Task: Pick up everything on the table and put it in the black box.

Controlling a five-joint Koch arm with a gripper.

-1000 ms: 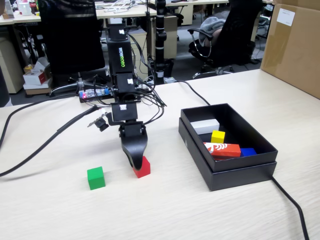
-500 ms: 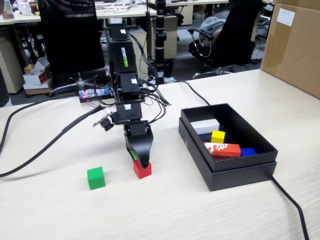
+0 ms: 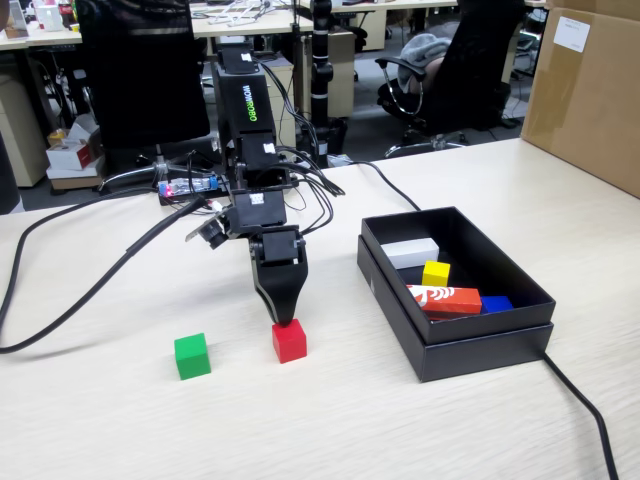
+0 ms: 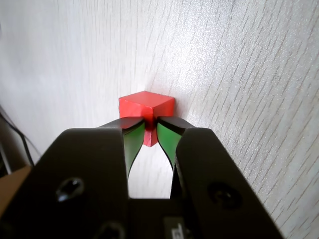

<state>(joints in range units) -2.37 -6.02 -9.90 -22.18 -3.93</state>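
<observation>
A red cube rests flat on the pale table. My gripper points down with its tips at the cube's near top edge. In the wrist view the gripper has its jaws drawn almost together. The red cube lies just beyond the tips, and only its near corner shows in the narrow slit. A green cube sits alone to the left. The yellow cube lies inside the black box at the right.
In the black box also lie a white block, a red-and-white carton and a blue block. A brown cardboard carton stands at the far right. Black cables cross the table on the left and past the box.
My gripper has lifted and drawn back from low over the red cube. The cube has turned square and shifted slightly to the right, and now sits uncovered on the table.
</observation>
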